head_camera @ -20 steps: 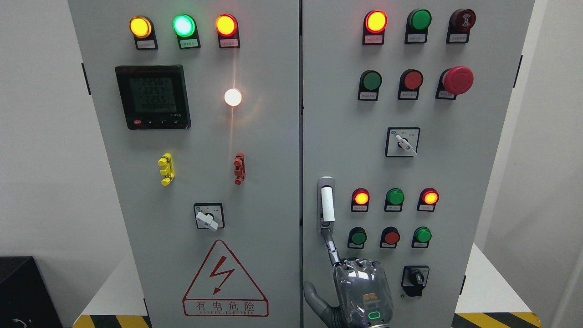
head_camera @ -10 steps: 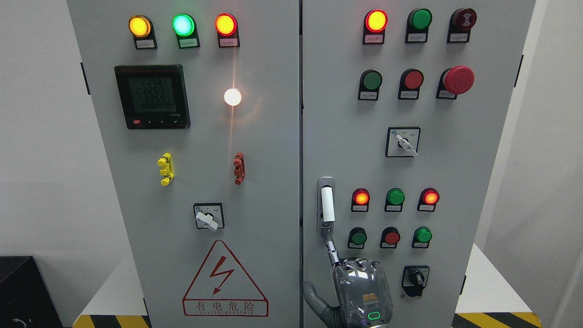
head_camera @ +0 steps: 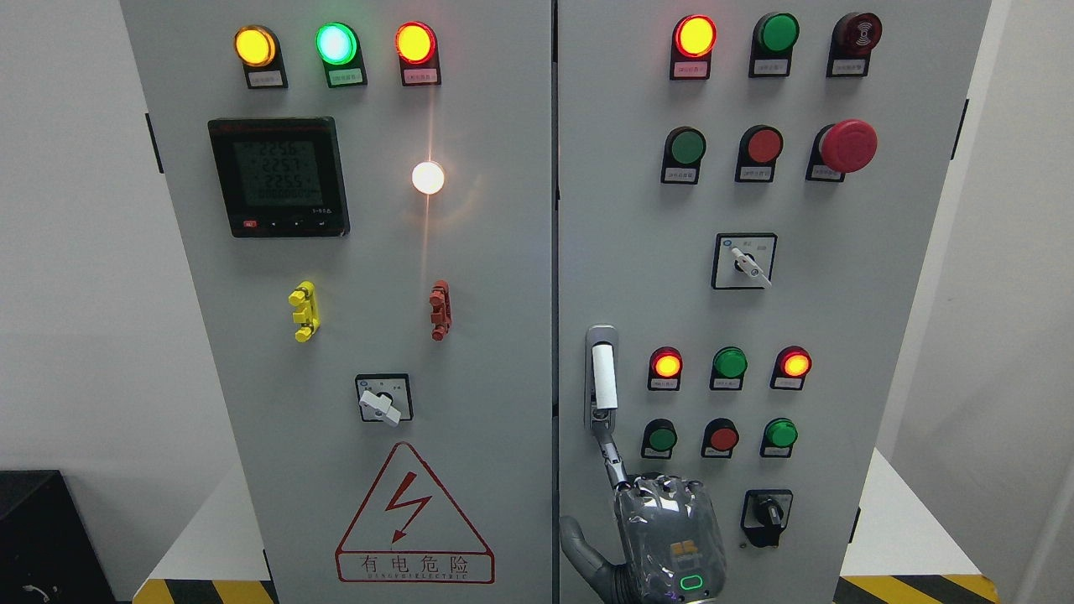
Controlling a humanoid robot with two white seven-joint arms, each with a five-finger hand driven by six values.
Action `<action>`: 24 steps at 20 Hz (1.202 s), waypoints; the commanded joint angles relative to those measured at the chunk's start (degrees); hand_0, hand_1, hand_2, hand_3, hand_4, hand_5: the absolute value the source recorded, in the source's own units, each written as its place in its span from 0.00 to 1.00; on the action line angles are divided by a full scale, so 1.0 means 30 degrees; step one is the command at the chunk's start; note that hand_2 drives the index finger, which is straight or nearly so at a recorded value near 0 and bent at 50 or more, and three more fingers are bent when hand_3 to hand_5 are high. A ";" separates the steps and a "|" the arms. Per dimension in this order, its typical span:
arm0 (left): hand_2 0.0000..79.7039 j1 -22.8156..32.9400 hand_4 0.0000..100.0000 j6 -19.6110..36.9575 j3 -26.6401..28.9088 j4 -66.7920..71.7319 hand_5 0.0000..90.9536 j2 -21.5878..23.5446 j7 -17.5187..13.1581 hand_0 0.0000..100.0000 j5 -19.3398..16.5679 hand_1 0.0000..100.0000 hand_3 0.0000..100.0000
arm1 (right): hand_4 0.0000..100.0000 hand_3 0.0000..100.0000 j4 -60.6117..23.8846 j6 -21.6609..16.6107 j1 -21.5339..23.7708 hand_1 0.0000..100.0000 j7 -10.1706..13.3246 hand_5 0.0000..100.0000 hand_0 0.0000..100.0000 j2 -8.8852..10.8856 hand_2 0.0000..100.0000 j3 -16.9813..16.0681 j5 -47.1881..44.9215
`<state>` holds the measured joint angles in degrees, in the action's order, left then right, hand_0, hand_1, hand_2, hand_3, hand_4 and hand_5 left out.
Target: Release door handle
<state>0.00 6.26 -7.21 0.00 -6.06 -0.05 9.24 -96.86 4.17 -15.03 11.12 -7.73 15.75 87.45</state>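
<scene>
One hand (head_camera: 667, 537) in view, index finger extended to the lower end of the upright door handle (head_camera: 602, 377), directly above; other fingers curled, gripping nothing.

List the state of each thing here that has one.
Door handle: upright in its recess.
Right hand: index finger at the handle's lower end, other fingers curled.
Right cabinet door: closed.
White lamp: lit.
Meter: display on.
</scene>
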 commanded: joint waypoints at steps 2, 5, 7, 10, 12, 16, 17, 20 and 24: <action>0.00 -0.0499 0.00 -0.0006 0.0000 0.0557 0.00 0.0000 0.0016 0.12 -0.0003 0.56 0.00 | 1.00 1.00 -0.1199 -0.0043 0.0028 0.29 0.0159 1.00 0.34 -0.0003 0.35 0.0082 0.0000; 0.00 -0.0499 0.00 -0.0006 0.0000 0.0557 0.00 0.0000 0.0016 0.12 -0.0003 0.56 0.00 | 1.00 1.00 -0.1404 -0.0043 0.0028 0.30 0.0159 1.00 0.34 -0.0003 0.36 0.0082 0.0000; 0.00 -0.0499 0.00 -0.0006 0.0000 0.0557 0.00 0.0000 0.0016 0.12 -0.0003 0.56 0.00 | 1.00 1.00 -0.1637 -0.0072 0.0028 0.30 0.0159 1.00 0.34 -0.0003 0.36 0.0053 -0.0029; 0.00 -0.0499 0.00 -0.0006 0.0000 0.0557 0.00 0.0000 0.0016 0.12 -0.0003 0.56 0.00 | 0.99 1.00 -0.2135 -0.0189 0.0028 0.32 0.0071 1.00 0.37 -0.0003 0.38 -0.0034 -0.0029; 0.00 -0.0499 0.00 -0.0006 0.0000 0.0557 0.00 0.0000 0.0016 0.12 -0.0003 0.56 0.00 | 0.99 1.00 -0.2487 -0.0219 0.0144 0.34 0.0013 1.00 0.39 0.0026 0.43 -0.0064 -0.0029; 0.00 -0.0499 0.00 -0.0006 0.0000 0.0557 0.00 0.0000 0.0016 0.12 -0.0003 0.56 0.00 | 0.98 1.00 -0.3366 -0.0248 0.0467 0.34 -0.0104 1.00 0.45 0.0027 0.64 -0.0123 -0.0670; 0.00 -0.0499 0.00 -0.0006 0.0000 0.0557 0.00 0.0000 0.0016 0.12 -0.0003 0.56 0.00 | 0.98 1.00 -0.3483 -0.0219 0.0467 0.33 -0.0163 1.00 0.46 0.0027 0.69 -0.0123 -0.0963; 0.00 -0.0499 0.00 -0.0006 0.0000 0.0557 0.00 0.0000 0.0016 0.12 -0.0003 0.56 0.00 | 0.98 1.00 -0.3543 -0.0190 0.0467 0.27 -0.0368 1.00 0.45 -0.0003 0.78 -0.0240 -0.1609; 0.00 -0.0528 0.00 -0.0006 0.0000 0.0557 0.00 0.0000 0.0016 0.12 -0.0003 0.56 0.00 | 0.98 1.00 -0.3572 -0.0043 0.0379 0.15 -0.0456 1.00 0.44 -0.0003 0.84 -0.0269 -0.2255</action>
<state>0.00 6.26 -7.21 0.00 -6.06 -0.05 9.24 -104.83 3.73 -13.91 10.03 -7.71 15.36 83.25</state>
